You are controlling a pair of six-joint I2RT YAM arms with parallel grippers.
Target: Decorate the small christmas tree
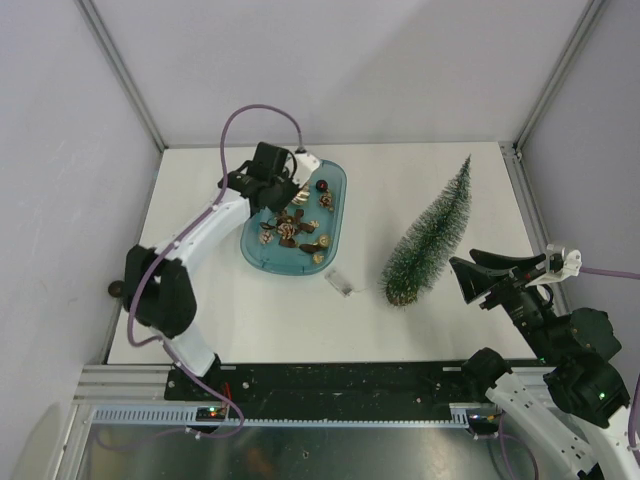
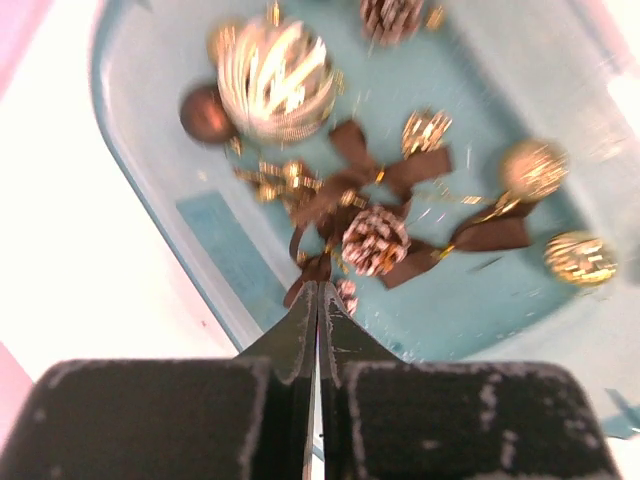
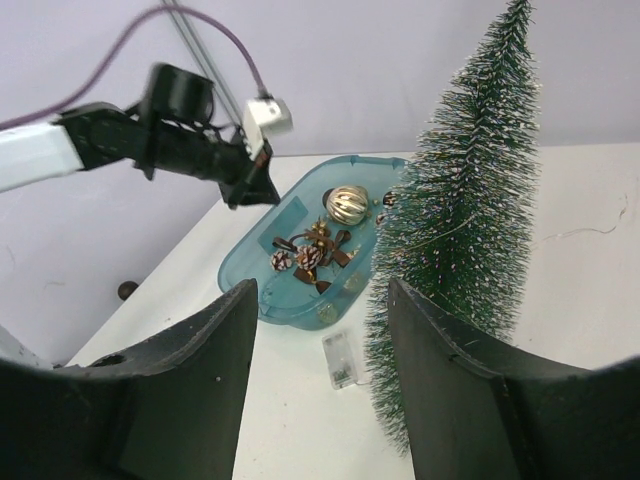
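The left jaws hover clenched over the teal tray (image 2: 470, 310) at the upper left of the overhead view. Their tips are shut in the air, well above the brown ribbon (image 2: 310, 265) of a frosted pinecone ornament (image 2: 375, 240). The small christmas tree (image 1: 430, 235) stands upright on the white bench (image 1: 250, 320) at centre right, well apart from the tray, with a small clear box (image 1: 340, 282) lying between the two. The right jaws are part open, facing the tree's lower half without touching it.

The step in hand appears to be lifting one ornament out. Doing it well likely means reopening and closing on the ribbon, then a slow, straight lift to check that the ribbon comes away alone, since other ribbons overlap it and a gold striped ball (image 2: 277, 80) and a dark bauble (image 2: 205, 115) lie nearby. If nothing rises, reopening and dropping lower over the loop would serve better. The right jaws could steady the tree low down before the ornament is hung.
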